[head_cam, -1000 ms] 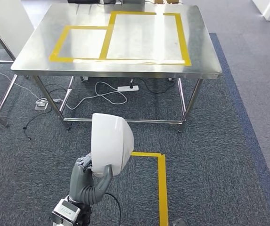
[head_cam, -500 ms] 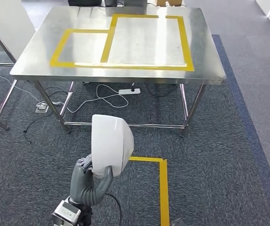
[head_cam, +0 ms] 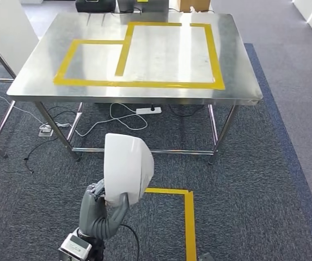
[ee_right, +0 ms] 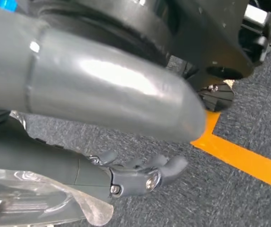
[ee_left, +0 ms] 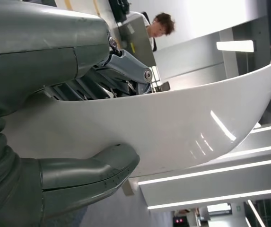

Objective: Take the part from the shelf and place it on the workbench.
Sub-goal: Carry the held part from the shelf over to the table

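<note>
While the left hand (head_cam: 98, 209) grips the white moulded shell part (head_cam: 127, 167) from below, thumb on one face and darker fingers on the other, the part stands upright above the hand and clear of the carpet (head_cam: 248, 190). The left wrist view confirms the hold: the thick thumb (ee_left: 91, 172) presses the glossy outer skin of the part (ee_left: 184, 123), with the fingers (ee_left: 126, 66) tucked behind the rim.

The right hand (ee_right: 141, 177) hangs low beside the body over the carpet, near a strip of yellow floor tape (ee_right: 244, 158). Its fingers are loosely curled and apart, and nothing is held in them.

The steel workbench (head_cam: 244, 81) lies ahead of the left hand, well apart from it, and the part is not yet over it. Yellow tape (head_cam: 166, 84) marks two rectangular bays on its top, a small one and a larger one beside it.

Judgement: the part is off the shelf and in transit; placing is outstanding.

Risks noted:
- The shell is smooth and curved, held near its lower edge only. It may swing or slip in the hold if the arm is jolted.
- The part is bulky above the hand and could strike the bench edge if raised too late.
- A power strip and cables (head_cam: 117, 114) lie under the bench, ahead of the feet; these could snag if approached too closely.
</note>
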Tool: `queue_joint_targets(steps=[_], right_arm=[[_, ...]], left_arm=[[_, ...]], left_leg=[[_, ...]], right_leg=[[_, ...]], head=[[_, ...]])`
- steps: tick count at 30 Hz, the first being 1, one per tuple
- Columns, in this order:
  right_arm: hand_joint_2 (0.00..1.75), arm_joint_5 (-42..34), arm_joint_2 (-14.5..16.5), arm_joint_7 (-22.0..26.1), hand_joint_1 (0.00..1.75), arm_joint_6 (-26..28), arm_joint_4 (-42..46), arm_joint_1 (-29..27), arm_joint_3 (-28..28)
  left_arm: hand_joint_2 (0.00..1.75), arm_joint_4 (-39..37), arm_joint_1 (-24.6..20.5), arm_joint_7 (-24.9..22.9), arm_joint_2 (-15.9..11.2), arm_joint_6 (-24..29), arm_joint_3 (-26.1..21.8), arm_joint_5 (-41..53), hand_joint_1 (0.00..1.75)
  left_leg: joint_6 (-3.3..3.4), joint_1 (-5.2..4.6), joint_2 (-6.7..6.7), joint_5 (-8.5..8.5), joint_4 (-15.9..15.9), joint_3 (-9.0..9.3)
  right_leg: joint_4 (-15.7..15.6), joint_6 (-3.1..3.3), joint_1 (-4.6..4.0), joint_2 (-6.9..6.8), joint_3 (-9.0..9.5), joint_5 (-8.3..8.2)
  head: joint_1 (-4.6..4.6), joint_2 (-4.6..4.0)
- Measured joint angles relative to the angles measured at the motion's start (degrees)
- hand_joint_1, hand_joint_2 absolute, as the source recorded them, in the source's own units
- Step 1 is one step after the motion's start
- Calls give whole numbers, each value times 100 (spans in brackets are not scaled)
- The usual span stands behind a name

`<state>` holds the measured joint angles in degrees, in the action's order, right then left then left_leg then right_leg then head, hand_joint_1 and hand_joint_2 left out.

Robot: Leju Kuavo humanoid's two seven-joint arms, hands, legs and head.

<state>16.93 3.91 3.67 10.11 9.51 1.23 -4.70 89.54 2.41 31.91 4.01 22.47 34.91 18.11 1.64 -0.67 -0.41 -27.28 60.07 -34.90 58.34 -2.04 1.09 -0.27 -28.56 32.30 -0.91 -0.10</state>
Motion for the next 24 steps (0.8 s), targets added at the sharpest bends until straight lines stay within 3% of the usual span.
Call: queue_joint_targets(steps=[3, 5, 7, 8, 9, 10, 11, 13, 17, 18, 20, 22, 23, 24], right_arm=[[0, 1, 0, -1, 0, -5, 0, 18, 0], [0, -1, -1, 0, 0, -5, 0, 35, 0], [0, -1, -1, 0, 0, -5, 0, 33, 0], [0, 0, -1, -1, 0, -5, 0, 19, 0], [0, 0, -1, -1, 0, -5, 0, 4, 0], [0, 0, -1, -2, 0, -5, 0, -12, 0], [0, 0, -2, -2, 0, -5, -1, -24, 0], [0, -1, -2, -1, 0, -7, -3, -28, 0], [0, 1, -3, 1, 0, -11, -3, -34, 1], [0, 2, -4, 1, 0, -11, -3, -34, 2], [0, 3, -4, 1, 0, -11, -2, -22, 4], [0, 3, -4, 4, 0, -14, -2, -17, 4], [0, 3, -4, 6, 0, -14, -3, -25, 3], [0, 3, -4, 7, 0, -15, -3, -33, 3]], left_arm=[[175, 6, 5, 1, 14, -1, -1, 7, 175], [175, 7, -3, 2, 22, -1, -1, 8, 175], [175, 6, 2, 1, 26, -1, 0, 9, 175], [175, 5, 7, 0, 26, -1, 0, 9, 175], [175, 5, 10, 0, 26, -1, 0, 9, 175], [175, 5, 12, 0, 26, -1, 0, 8, 175], [175, 5, 13, 0, 25, -1, 0, 8, 175], [175, 4, 13, -2, 22, 0, 0, 7, 175], [175, 6, -2, 3, 19, -2, -1, 10, 175], [175, 7, -8, 6, 17, -2, -1, 11, 175], [175, 5, -11, 8, 13, 0, 1, 10, 175], [175, 5, 0, 8, 3, 0, 2, 10, 175], [175, 5, 6, 7, -2, 0, 2, 10, 175], [175, 5, 10, 7, -8, 0, 2, 11, 175]], left_leg=[[72, 43, -20, -51, -153, 176], [111, 58, -16, -78, -198, 273], [131, 57, -19, -140, -200, 328], [132, 57, -27, -185, -200, 374], [128, 58, -37, -238, -200, 440], [118, 59, -46, -297, -200, 522], [100, 60, -50, -361, -203, 593], [43, 47, -48, -481, -196, 698], [-66, 38, -40, -521, -97, 758], [-93, 43, -34, -486, 90, 669], [-160, 63, -24, -536, 741, 286], [-208, 83, -21, -845, 1324, -169], [-218, 90, -19, -965, 1429, -320], [-218, 94, -18, -966, 1373, -390]], right_leg=[[168, -80, 5, -5, -39, 51], [733, -112, 5, 12, -376, 250], [1362, -145, 7, 17, -871, 465], [1477, -155, 8, 17, -1039, 474], [1402, -159, 9, 16, -1116, 367], [1140, -157, 11, 16, -1096, 136], [772, -146, 12, 14, -1026, -184], [238, -90, -5, 11, -888, -529], [84, 86, -19, 22, -734, -557], [61, 116, -8, 22, -668, -540], [22, 163, 6, 21, -547, -477], [15, 181, 6, 23, -437, -377], [15, 181, 6, 25, -367, -318], [15, 178, 7, 28, -288, -260]], head=[[-7, 1], [-34, 1], [-44, 1], [-48, 1], [-49, 1], [-53, 1], [-53, 1], [-45, 1], [-33, 0], [-23, 0], [-3, 0], [5, 1], [6, 1], [6, 1]])
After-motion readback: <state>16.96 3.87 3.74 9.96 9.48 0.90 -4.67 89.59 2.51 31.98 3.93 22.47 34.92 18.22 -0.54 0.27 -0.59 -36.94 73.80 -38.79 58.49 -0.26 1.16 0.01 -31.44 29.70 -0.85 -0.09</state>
